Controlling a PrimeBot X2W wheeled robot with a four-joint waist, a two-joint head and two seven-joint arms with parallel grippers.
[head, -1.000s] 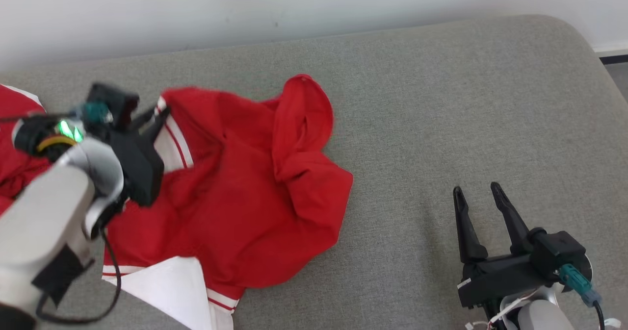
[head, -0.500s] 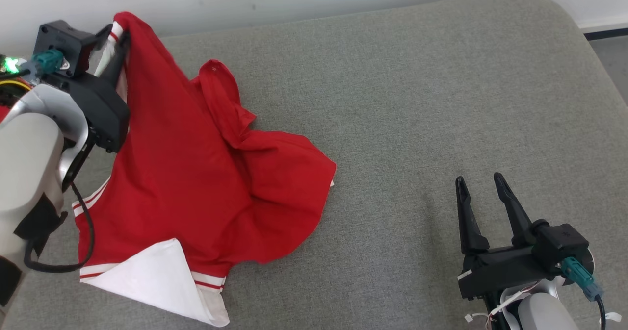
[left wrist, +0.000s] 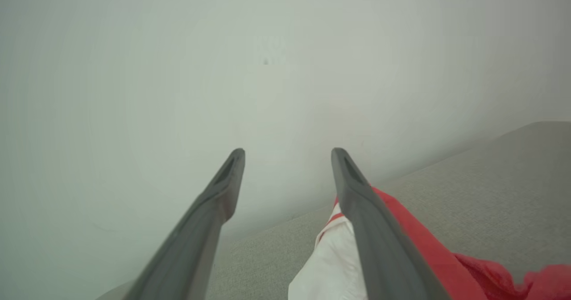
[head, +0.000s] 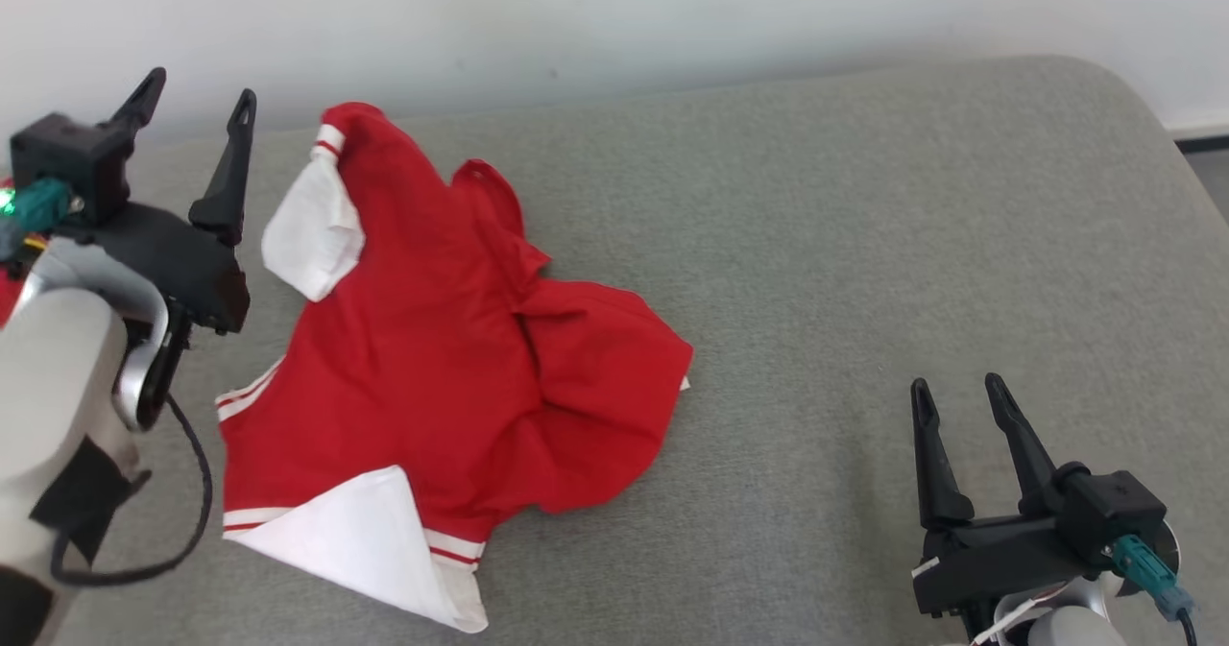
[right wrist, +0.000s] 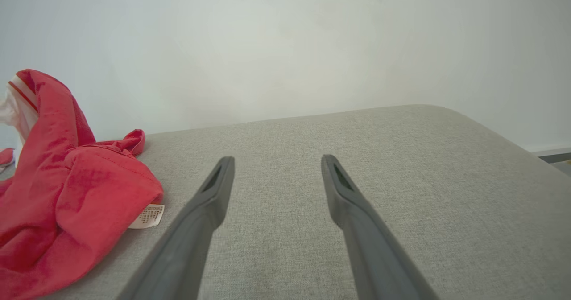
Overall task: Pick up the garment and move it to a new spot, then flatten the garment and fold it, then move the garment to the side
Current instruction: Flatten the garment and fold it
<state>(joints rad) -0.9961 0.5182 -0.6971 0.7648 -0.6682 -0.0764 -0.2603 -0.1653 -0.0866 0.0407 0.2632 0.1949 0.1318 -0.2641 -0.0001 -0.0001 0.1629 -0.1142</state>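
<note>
Red garment (head: 451, 358) lies crumpled left of centre on the grey cushion (head: 864, 224). My left gripper (head: 201, 86) hangs spread and empty beside its far sleeve; my right gripper (head: 958, 385), spread too, sits well apart. Flattening comes next, I judge: pinch two corners.

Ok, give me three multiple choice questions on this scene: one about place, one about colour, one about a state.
1. Where on the grey cushion does the garment lie? A) its left part B) its right part C) hanging off its right edge
2. What is the garment's main colour? A) blue B) red C) green
3. How is the left gripper? A) shut on the garment B) open, holding nothing C) shut on nothing
Answers: 1 A, it lies by the left gripper, well away from the right gripper. 2 B, red with white trim. 3 B, its jaws stand apart, nothing gripped.
</note>
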